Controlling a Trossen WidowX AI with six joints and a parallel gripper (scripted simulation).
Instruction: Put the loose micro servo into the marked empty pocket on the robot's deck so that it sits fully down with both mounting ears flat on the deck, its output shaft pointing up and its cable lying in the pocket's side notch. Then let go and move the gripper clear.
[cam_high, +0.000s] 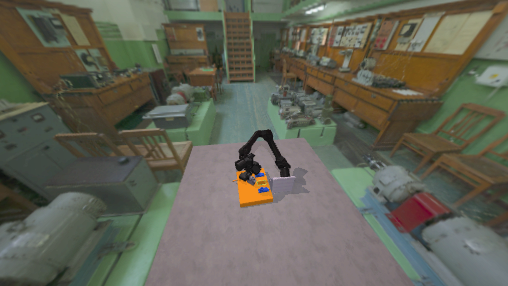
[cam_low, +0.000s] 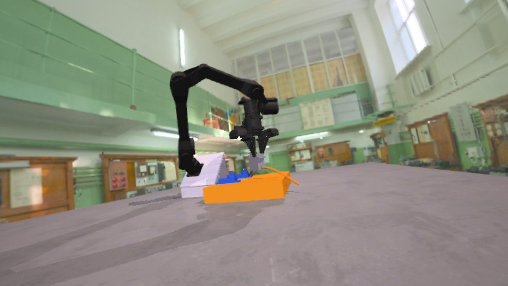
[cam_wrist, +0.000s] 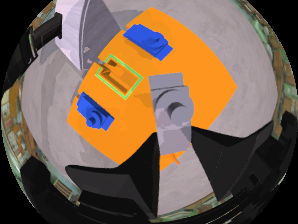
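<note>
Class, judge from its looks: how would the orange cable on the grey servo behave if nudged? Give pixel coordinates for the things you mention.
The cable (cam_low: 282, 174) (cam_wrist: 175, 159) would probably flex, being thin. Its far end juts past the orange deck (cam_low: 245, 194) (cam_wrist: 210, 85), so it might catch the edge.

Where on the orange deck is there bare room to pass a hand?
Bare: the orange deck between the gray servo and its far edge, right in the wrist view. Crowded: the pocket, between two blue servos.
</note>
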